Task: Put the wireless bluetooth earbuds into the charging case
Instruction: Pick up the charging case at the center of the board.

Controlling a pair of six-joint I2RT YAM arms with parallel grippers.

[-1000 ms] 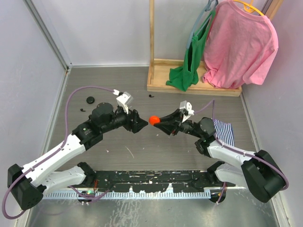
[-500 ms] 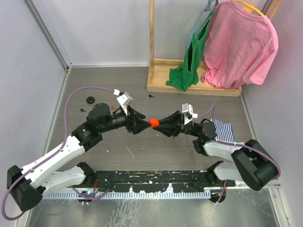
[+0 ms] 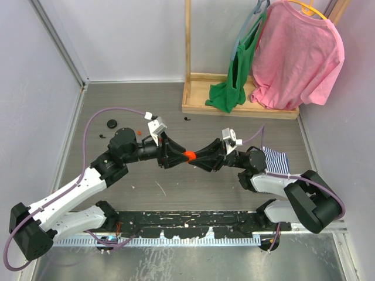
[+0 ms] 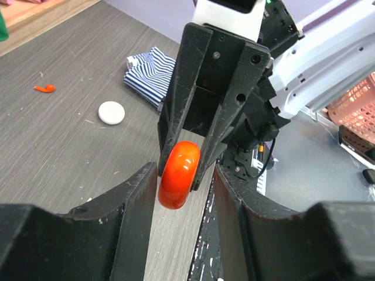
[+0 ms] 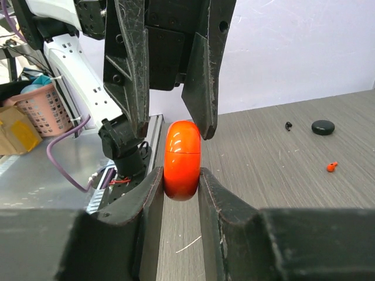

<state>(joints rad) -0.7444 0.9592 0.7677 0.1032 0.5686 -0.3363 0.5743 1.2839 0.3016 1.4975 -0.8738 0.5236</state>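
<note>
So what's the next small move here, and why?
Probably close the left tool on the red case. The right tool clamps one edge of it, and the left tool's fingers straddle the opposite edge with a gap showing on one side, so the left has no grip yet, likely needed to open the case.

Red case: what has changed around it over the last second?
The left gripper moved in toward the right arm and narrowed; it now straddles the red case but has not visibly clamped it. The case shifted slightly toward the arm bases. The right gripper stayed shut on the case. The right arm's elbow shifted inward and its gripper tilted.
</note>
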